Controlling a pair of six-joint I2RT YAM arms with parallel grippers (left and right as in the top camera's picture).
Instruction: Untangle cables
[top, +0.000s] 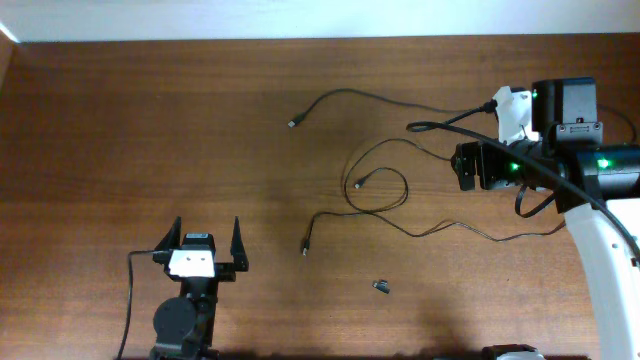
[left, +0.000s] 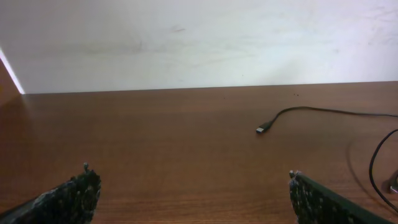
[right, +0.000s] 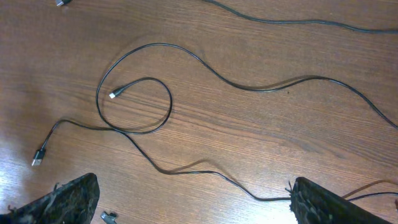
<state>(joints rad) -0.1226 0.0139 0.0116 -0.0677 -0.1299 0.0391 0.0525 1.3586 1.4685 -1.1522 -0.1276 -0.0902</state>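
L fingers (top: 238, 240) apart, cables (right: 171, 106) loose on table (top: 100, 120).

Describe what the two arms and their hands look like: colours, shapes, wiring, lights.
The left arm is black, with a white block behind the black two-pronged left hand. A thick black cable loops beside it. The right arm has a white link and black housings with green lights. The right hand has dark, rough-textured fingers.

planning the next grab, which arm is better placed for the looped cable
Right: the right gripper, open, hangs over the looped cables, while the left gripper, also open, sits well away from every strand.
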